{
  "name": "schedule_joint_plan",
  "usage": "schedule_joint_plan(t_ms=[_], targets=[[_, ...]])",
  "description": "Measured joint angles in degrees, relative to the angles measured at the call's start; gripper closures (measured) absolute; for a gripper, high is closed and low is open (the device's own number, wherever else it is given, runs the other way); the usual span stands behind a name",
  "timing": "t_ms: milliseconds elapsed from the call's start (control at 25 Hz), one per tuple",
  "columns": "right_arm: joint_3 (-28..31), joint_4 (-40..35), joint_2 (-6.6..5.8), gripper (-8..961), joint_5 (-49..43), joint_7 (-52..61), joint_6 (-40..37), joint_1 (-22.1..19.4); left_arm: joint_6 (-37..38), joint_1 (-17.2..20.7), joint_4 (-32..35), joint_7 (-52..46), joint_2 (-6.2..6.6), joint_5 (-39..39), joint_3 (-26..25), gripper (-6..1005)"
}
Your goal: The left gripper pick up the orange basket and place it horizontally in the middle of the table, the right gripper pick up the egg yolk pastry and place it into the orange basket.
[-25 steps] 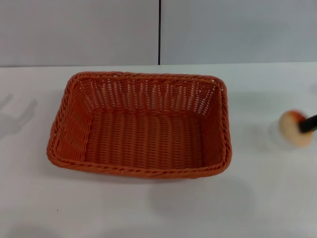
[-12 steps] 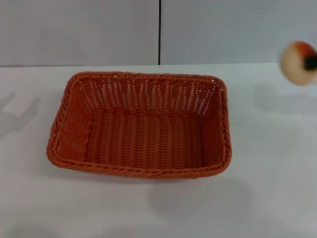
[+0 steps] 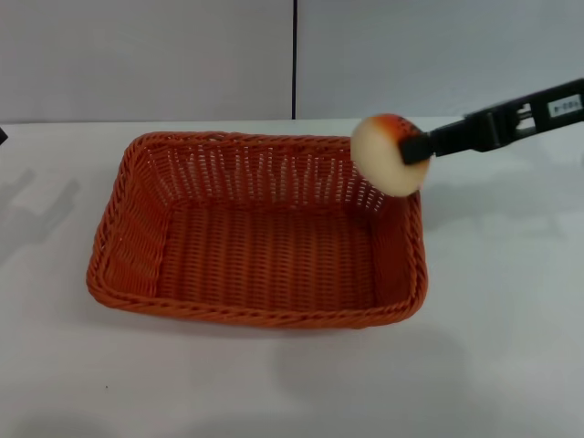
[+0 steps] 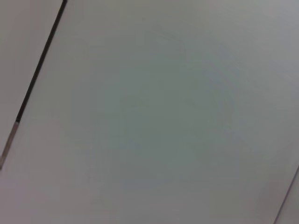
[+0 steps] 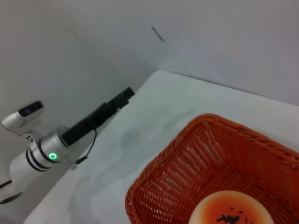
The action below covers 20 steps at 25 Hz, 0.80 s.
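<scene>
Holding the pastry over the basket's far right corner

Gripping a small round cream-coloured egg yolk pastry (image 3: 391, 153) with an orange-brown top, the slim black right gripper (image 3: 415, 147) reaches in from the right, its fingers closed on the bun's right side. The pastry hangs in the air above the far right corner of the large rectangular orange woven basket (image 3: 257, 229), which lies lengthwise left to right on the plain white table (image 3: 502, 347), open side up. Seen from the right wrist, the pastry (image 5: 231, 207) shows dark specks on its top, with the basket's slatted interior (image 5: 196, 172) behind it. Beyond the table's left edge, the black left gripper (image 5: 125, 94) on its white arm with a green ring light (image 5: 50, 157) is held off the table, well apart from the basket; whether its fingers are parted cannot be told
</scene>
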Motion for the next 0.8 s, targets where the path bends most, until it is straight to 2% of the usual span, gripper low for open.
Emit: schedule_joint_plan(t_ms=[160, 520, 720, 760, 800], targets=[[0.1, 0.9, 0.01, 919, 1.1, -2.4, 1.4, -0.2, 0.0, 0.3, 0.0, 0.3, -0.07, 0.0, 0.0, 214], [1.1, 0.4, -0.28, 737, 4.8, -5.3, 1.8, -1.6, 0.4, 1.0, 0.0, 0.3, -0.33, 0.0, -0.2, 214], [1.3, -3.7, -0.71, 503, 10.7, -7.6, -0.4, -5.2, 0.5, 1.1, -0.1, 0.3, -0.45, 0.0, -0.6, 214], [1.6, -5.9, -0.71, 470, 11.9, -7.9, -0.8, -6.7, 0.6, 1.1, -0.1, 0.3, -0.46, 0.0, -0.6, 214], [2.9, -10.0, -0.40, 438, 14.5, -8.7, -0.9, -10.3, 0.6, 1.4, -0.2, 0.5, -0.47, 0.0, -0.9, 214]])
